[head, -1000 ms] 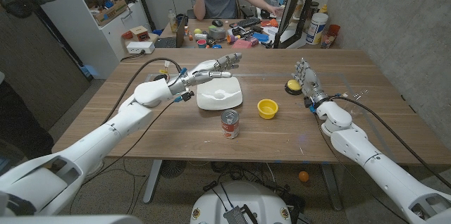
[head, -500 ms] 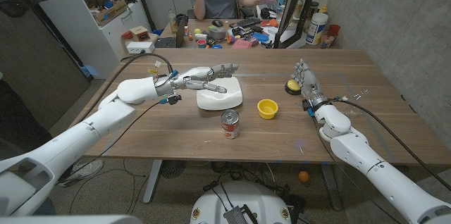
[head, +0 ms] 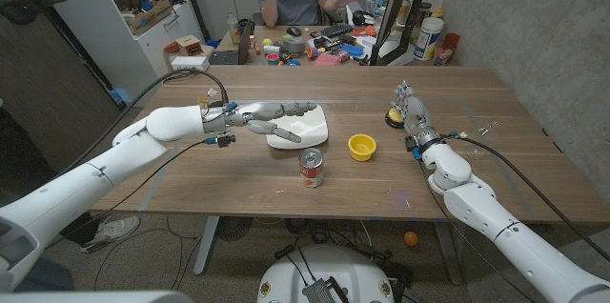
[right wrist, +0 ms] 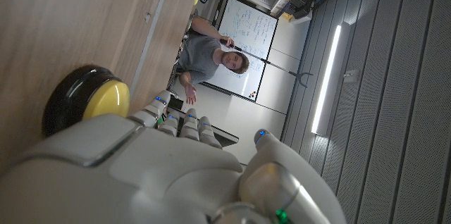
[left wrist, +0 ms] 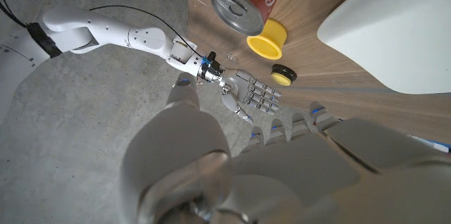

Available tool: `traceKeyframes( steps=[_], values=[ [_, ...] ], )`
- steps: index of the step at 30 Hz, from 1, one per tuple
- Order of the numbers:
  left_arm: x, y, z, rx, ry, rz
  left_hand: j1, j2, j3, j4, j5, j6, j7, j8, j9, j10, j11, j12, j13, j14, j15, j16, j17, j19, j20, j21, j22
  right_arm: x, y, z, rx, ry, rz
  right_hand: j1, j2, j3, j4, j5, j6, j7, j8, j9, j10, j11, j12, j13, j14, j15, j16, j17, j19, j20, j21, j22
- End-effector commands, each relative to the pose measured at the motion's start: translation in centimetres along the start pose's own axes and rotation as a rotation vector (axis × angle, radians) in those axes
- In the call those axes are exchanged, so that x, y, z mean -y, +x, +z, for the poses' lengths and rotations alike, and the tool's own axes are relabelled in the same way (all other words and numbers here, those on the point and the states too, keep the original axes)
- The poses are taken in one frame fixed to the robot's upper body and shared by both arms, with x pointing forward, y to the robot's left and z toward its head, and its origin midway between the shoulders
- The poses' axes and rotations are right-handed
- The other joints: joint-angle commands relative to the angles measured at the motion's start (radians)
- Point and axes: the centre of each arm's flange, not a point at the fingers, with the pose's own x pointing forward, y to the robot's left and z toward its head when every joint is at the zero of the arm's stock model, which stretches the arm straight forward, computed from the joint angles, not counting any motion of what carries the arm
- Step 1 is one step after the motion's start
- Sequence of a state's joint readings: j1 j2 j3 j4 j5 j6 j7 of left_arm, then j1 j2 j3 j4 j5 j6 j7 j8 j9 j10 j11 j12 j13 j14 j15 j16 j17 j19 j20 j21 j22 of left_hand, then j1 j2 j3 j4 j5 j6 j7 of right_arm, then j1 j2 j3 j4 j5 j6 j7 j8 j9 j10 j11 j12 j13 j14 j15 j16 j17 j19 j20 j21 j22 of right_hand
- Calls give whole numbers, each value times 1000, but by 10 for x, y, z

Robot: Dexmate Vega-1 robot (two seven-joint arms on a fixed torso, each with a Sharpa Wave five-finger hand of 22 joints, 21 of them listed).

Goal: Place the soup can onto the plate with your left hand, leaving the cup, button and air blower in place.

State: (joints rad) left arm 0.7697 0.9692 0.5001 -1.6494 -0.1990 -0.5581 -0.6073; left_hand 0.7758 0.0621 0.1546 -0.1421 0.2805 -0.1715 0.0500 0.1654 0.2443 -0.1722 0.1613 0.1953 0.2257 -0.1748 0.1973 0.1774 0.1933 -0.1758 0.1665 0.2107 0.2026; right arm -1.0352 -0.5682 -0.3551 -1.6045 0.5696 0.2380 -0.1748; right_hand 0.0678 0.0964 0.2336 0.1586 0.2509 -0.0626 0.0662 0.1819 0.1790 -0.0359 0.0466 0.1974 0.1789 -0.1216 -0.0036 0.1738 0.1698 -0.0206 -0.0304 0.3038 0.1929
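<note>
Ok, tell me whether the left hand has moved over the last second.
Yes. The left hand has dropped toward the table's near edge, its fingers now over the plate instead of beyond its far rim.

Even, bright indoor light from overhead; a ceiling strip lamp [right wrist: 330, 76] shows in the right wrist view, slightly blown out. Shadows on the table [head: 477, 165] are soft and short. Head view sharp at the middle, with mild bending toward the edges. Both wrist views have the near hand shell large and soft, probably out of focus. Mild sheen on the wood, no harsh glare.
</note>
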Motion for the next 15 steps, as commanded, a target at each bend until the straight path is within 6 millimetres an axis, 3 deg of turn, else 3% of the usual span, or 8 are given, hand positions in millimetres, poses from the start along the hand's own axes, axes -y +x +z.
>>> traceKeyframes(
  steps=[1,8,15],
  values=[
    [20,11,-8,-54,30,-79,10,1,1,5,-1,-565,8,-5,1,-500,7,-1,5,-465,14,0,5,-287,8,-2,5,-2,-3,-4,3,8,4,-11,49,7,2,-1,-4,9,7,4,-1,9,7,2,-2,10,4,4,1,-20,5,5],
    [36,28,-15,-52,18,-128,8,-5,-5,7,-2,-565,12,-5,1,-501,9,1,6,-468,15,3,6,-284,-2,1,5,3,-4,-4,7,6,-2,-10,47,8,0,-1,-4,10,7,4,-1,10,6,2,-2,13,4,3,2,-19,6,5],
    [39,37,-14,-69,38,-163,10,-6,-8,9,-2,-565,14,-5,0,-502,7,3,7,-475,13,3,6,-283,-13,4,6,7,-5,-6,6,10,-8,-10,47,8,0,-2,-5,11,7,4,-1,9,6,2,-1,13,4,3,2,-18,5,5]
  ],
)
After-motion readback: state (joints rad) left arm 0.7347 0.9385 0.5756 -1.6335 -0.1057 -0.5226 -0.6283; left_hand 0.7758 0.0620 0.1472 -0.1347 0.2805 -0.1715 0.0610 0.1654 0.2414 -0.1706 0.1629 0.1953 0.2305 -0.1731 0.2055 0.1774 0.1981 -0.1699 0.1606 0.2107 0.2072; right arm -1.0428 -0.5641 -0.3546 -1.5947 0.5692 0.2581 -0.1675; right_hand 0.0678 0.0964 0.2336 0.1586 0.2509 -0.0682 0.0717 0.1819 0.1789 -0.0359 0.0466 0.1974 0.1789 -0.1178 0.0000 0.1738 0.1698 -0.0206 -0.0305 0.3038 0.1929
